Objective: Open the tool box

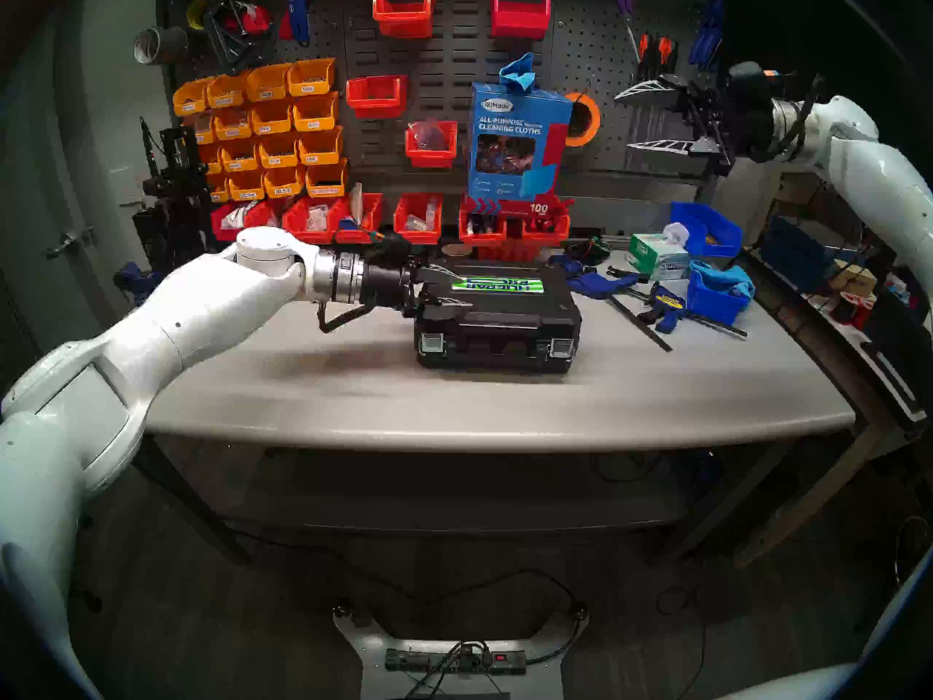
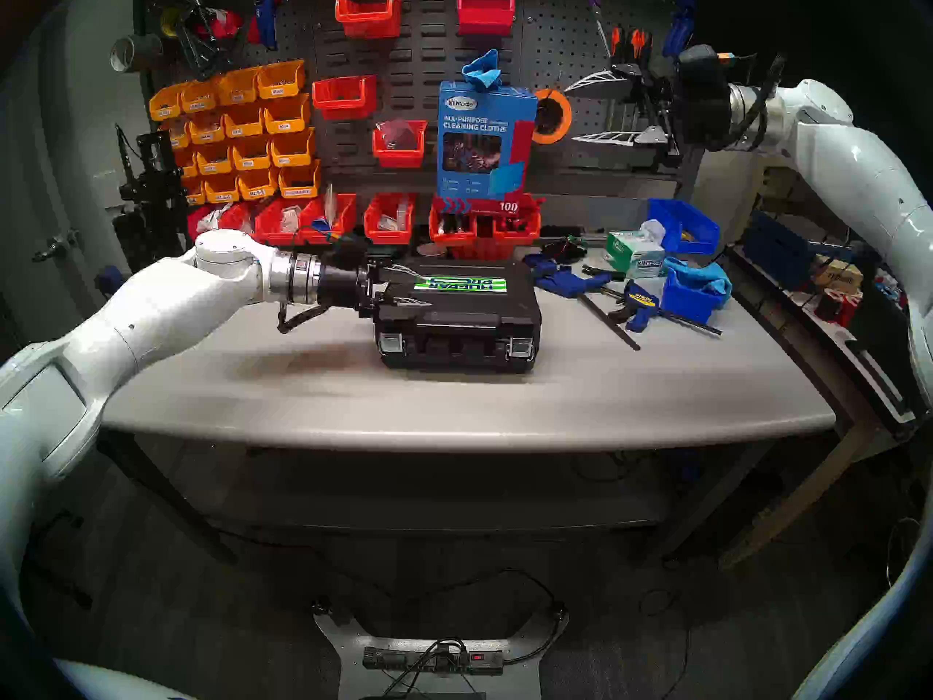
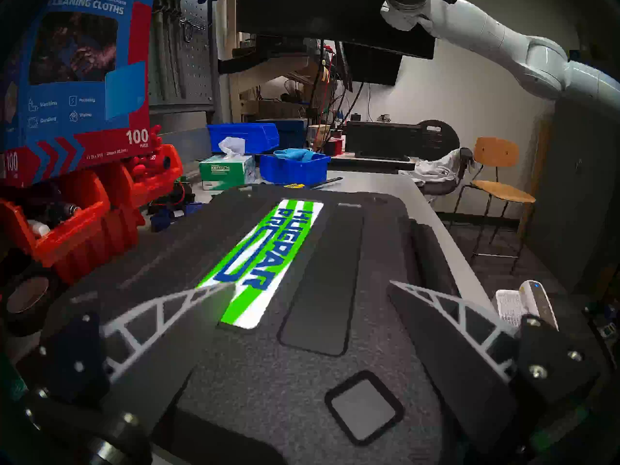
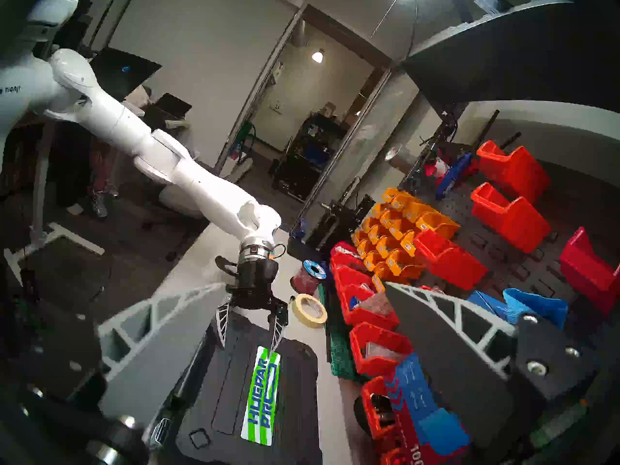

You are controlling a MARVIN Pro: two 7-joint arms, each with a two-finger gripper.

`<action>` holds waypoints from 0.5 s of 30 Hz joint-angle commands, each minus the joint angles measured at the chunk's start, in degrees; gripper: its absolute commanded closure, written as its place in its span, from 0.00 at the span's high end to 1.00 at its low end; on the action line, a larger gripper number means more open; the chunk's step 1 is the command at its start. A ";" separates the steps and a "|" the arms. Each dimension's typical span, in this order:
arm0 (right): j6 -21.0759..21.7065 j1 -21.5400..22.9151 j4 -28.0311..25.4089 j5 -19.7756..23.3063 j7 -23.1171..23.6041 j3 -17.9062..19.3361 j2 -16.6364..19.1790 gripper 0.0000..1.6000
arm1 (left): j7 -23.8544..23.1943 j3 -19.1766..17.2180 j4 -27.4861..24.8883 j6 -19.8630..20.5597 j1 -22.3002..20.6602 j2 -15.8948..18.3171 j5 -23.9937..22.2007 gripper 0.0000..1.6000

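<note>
— So, where's the tool box [image 1: 497, 320] sitting?

— Flat on the grey table [image 1: 353, 396], lid down, both silver latches [image 1: 432, 344] on its front face still closed. The left gripper [image 1: 457, 292] lies level over the box's left end, fingers spread wide, holding nothing. One fingertip [image 3: 214, 288] reaches the near end of the striped label [image 3: 268, 263]; I can't tell whether it touches.

— And the other one?

— The right gripper [image 1: 628, 120] hangs high off to the right, well apart from the box, pointing left in front of the pegboard [image 1: 580, 37], its jaws wide and empty too. Beyond the left gripper's tips lie blue clamps [image 1: 661, 305], a tissue box [image 1: 656, 254] and blue bins [image 1: 707, 229].
</note>
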 commanded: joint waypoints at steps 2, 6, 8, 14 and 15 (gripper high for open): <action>1.20 3.97 -2.52 -0.81 -0.15 0.02 6.27 1.00 | -0.08 0.42 0.16 0.17 0.20 0.25 0.38 1.00; 2.30 4.94 -4.26 -0.75 -0.15 -0.05 8.91 1.00 | -0.04 0.41 0.14 0.16 0.21 0.26 0.34 1.00; 2.93 5.18 -5.64 -0.23 -0.15 0.02 10.11 1.00 | -0.02 0.41 0.12 0.15 0.22 0.27 0.32 1.00; 4.18 5.38 -11.64 -0.39 -0.15 -0.77 13.51 1.00 | 0.04 0.41 0.09 0.14 0.23 0.29 0.28 1.00; 4.33 5.38 -12.43 -0.46 -0.15 -0.92 13.97 1.00 | 0.04 0.41 0.08 0.13 0.24 0.29 0.27 1.00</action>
